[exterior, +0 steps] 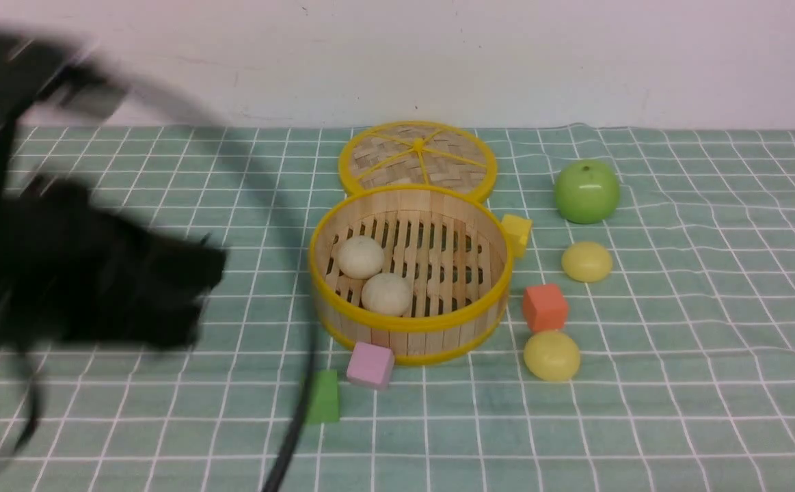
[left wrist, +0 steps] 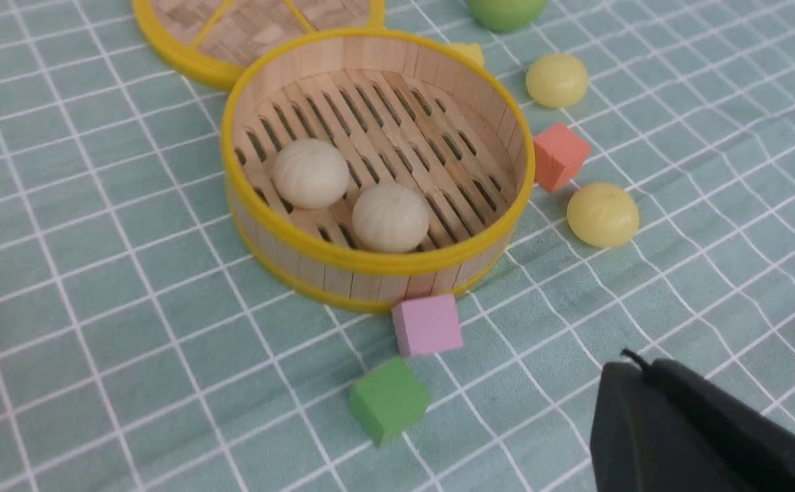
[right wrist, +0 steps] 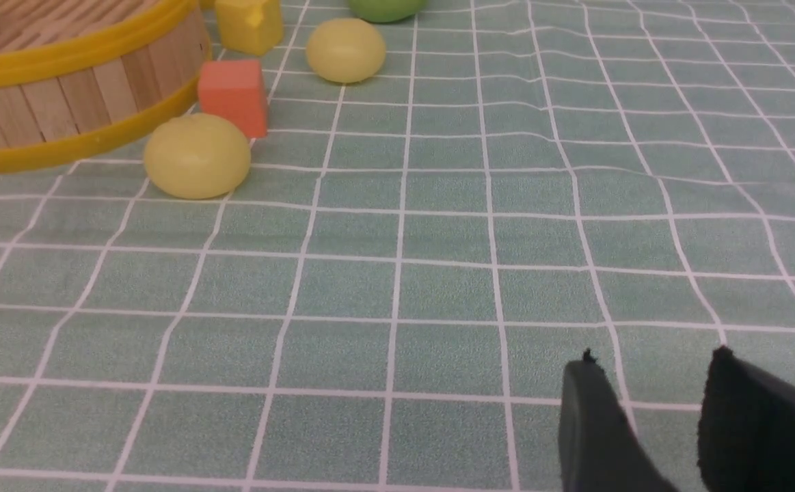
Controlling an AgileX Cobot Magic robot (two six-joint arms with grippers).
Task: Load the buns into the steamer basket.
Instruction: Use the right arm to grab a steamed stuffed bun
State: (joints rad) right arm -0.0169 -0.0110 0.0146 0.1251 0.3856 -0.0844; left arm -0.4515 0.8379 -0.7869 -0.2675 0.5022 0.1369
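The round steamer basket (exterior: 407, 325), light bamboo slats with yellow rims, stands upright and uncovered in the middle. On the left of its slatted floor lie the farther off-white bun (exterior: 361, 257) and the nearer off-white bun (exterior: 386, 294), just beside each other. Outside, to its right, sit the far yellow bun (exterior: 586, 262) and the near yellow bun (exterior: 551, 355), well apart.

Front view: no text, label, brand, number or sign can be read.
Left wrist view: nothing legible.
Right wrist view: nothing legible.
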